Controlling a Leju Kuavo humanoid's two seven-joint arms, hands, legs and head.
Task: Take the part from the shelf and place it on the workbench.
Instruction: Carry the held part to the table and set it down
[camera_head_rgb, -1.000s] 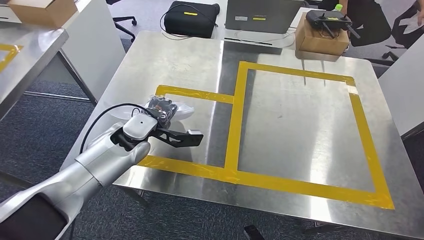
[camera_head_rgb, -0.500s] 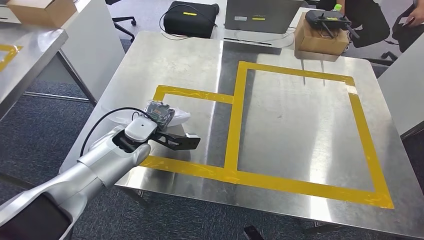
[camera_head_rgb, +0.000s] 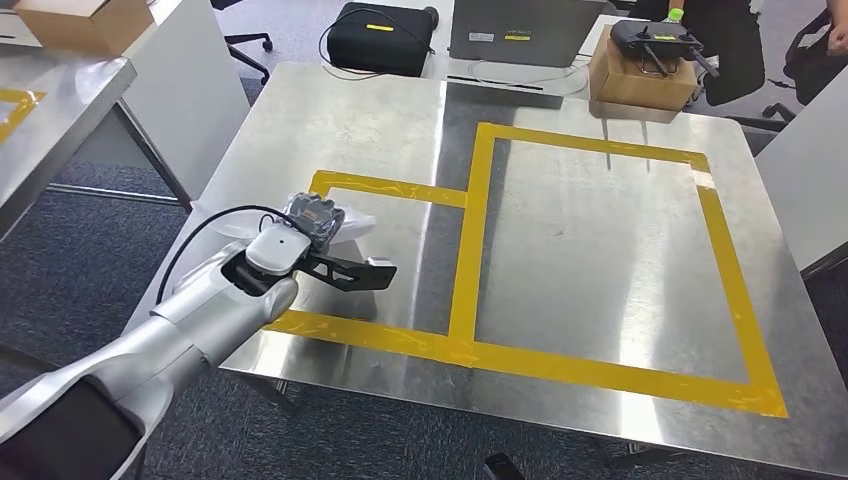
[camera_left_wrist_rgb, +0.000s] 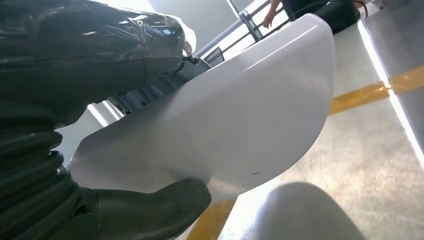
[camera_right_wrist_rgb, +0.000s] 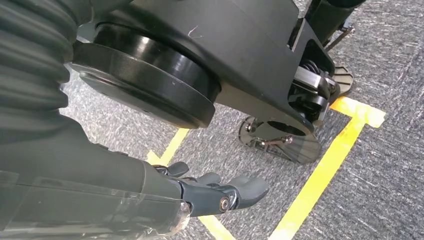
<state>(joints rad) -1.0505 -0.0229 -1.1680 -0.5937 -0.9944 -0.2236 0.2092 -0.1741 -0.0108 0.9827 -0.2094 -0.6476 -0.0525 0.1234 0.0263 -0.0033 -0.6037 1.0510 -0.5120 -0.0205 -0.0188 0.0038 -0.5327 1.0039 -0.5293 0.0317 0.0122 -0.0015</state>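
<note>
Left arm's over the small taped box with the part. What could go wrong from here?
1. The left robot hand grips the white part above the workbench, close to its left edge; released here, it might slide off.
2. It sits by the yellow tape, so it may land across the line.
3. The smooth, curved part could slip in the grasp.

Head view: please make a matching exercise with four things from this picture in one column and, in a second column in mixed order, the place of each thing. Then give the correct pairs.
Things:
1. white part
2. cardboard box
3. black bag
4. remote controller

Places:
A. on top of the cardboard box
B. held by the left hand over the small yellow-taped rectangle
C. at the far right corner of the steel workbench
D. on a table beyond the workbench

Pairs: 1-B, 2-C, 3-D, 4-A
</note>
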